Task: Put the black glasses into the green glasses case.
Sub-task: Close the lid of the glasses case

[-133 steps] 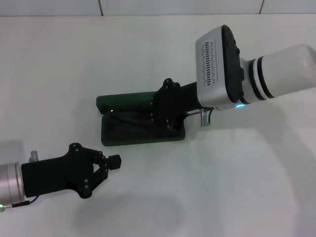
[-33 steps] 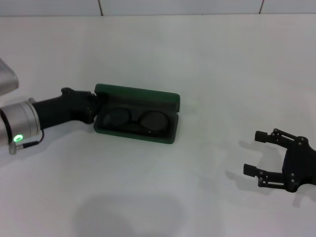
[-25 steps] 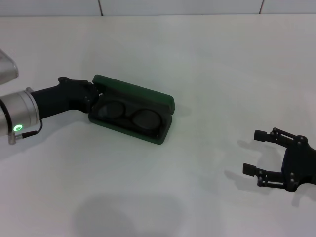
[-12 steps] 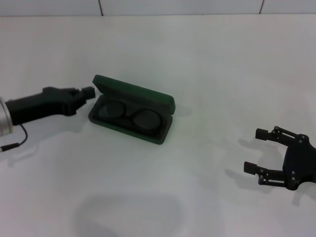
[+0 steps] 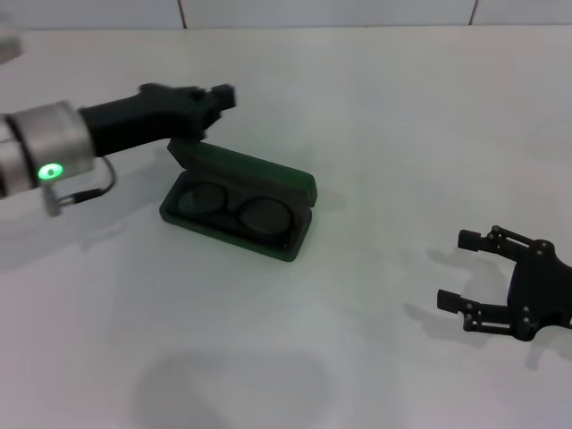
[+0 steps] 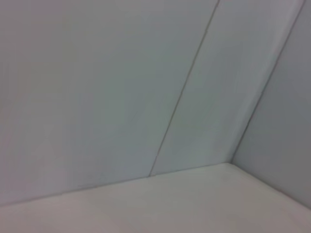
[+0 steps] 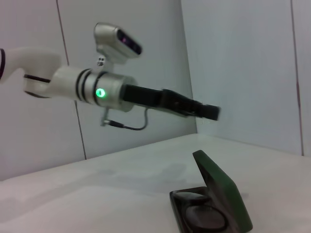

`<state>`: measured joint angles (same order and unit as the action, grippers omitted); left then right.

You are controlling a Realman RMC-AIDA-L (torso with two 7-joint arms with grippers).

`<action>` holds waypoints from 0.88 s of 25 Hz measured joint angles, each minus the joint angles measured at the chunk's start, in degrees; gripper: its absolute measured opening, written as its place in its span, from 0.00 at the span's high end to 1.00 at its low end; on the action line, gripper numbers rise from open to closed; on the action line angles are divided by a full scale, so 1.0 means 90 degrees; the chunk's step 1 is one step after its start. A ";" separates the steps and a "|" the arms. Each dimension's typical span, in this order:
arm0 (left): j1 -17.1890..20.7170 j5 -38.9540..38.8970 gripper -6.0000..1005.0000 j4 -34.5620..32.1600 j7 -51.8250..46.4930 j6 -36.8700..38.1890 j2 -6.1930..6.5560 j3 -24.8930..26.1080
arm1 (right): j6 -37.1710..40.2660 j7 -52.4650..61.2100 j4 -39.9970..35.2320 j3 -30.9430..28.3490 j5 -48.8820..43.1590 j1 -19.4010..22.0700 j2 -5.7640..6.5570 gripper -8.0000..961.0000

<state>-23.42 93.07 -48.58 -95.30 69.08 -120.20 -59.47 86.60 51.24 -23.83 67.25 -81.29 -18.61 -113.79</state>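
Raised higher over the tabletop (image 5: pixel 295 340) since a moment ago, the left gripper (image 5: pixel 222 95) now hangs above the green glasses case (image 5: pixel 239 206), fingers together. That case sits open, the black glasses (image 5: pixel 234 207) inside. Well right, the right gripper (image 5: pixel 466 271) rests, fingers apart.

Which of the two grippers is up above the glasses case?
The left gripper, raised over the open case's lid. The right gripper sits open, low and far off to the side.

No readable text, label or number anywhere (green glasses case (image 5: pixel 239 204) lid included)
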 joint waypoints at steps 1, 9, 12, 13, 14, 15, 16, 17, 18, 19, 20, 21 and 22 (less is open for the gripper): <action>0.0000 -0.0086 0.95 -0.0058 -0.0049 -0.0412 -0.0001 -0.0333 | 0.0003 0.0000 0.0000 0.0001 0.0000 -0.0001 0.0000 0.09; 0.0046 -0.0804 0.94 -0.0152 -0.0340 -0.3268 -0.0004 -0.2638 | 0.0020 0.0021 0.0000 0.0007 0.0000 -0.0003 -0.0004 0.09; 0.0082 -0.1034 0.94 -0.0150 -0.0283 -0.3651 0.0000 -0.2998 | 0.0023 0.0020 0.0004 0.0021 0.0000 -0.0003 -0.0003 0.09; 0.0085 -0.1050 0.94 -0.0144 -0.0273 -0.3687 0.0000 -0.3031 | 0.0024 0.0019 0.0004 0.0023 -0.0001 -0.0003 -0.0003 0.09; 0.0088 -0.1053 0.94 -0.0134 -0.0261 -0.3727 0.0001 -0.3046 | 0.0025 0.0017 0.0004 0.0026 -0.0001 -0.0003 -0.0003 0.09; 0.0093 -0.1062 0.94 -0.0114 -0.0238 -0.3757 -0.0001 -0.3059 | 0.0026 0.0014 0.0004 0.0027 -0.0001 -0.0003 -0.0003 0.09; 0.0098 -0.1076 0.94 -0.0103 -0.0211 -0.3776 -0.0003 -0.3064 | 0.0026 0.0012 0.0005 0.0028 0.0000 -0.0003 -0.0003 0.09; 0.0114 -0.1093 0.94 -0.0095 -0.0174 -0.3786 -0.0005 -0.3069 | 0.0027 0.0010 0.0005 0.0028 -0.0001 -0.0003 -0.0003 0.09; 0.0129 -0.1115 0.94 -0.0094 -0.0124 -0.3793 -0.0007 -0.3072 | 0.0027 0.0010 0.0005 0.0028 -0.0001 -0.0003 -0.0003 0.09; 0.0143 -0.1132 0.93 -0.0092 -0.0083 -0.3798 -0.0007 -0.3073 | 0.0027 0.0009 0.0004 0.0028 -0.0001 -0.0003 -0.0003 0.09; 0.0160 -0.1148 0.93 -0.0091 -0.0044 -0.3798 -0.0008 -0.3076 | 0.0027 0.0009 0.0004 0.0028 -0.0001 -0.0003 -0.0003 0.09; 0.0172 -0.1166 0.93 -0.0086 -0.0012 -0.3798 -0.0008 -0.3079 | 0.0027 0.0009 0.0004 0.0028 -0.0001 -0.0003 -0.0003 0.09; 0.0177 -0.1174 0.93 -0.0077 0.0002 -0.3797 -0.0007 -0.3082 | 0.0026 0.0009 0.0004 0.0028 0.0000 -0.0003 -0.0003 0.09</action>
<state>-21.83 82.50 -49.27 -95.29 34.90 -120.27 -87.21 86.83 51.32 -23.79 67.50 -81.30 -18.64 -113.82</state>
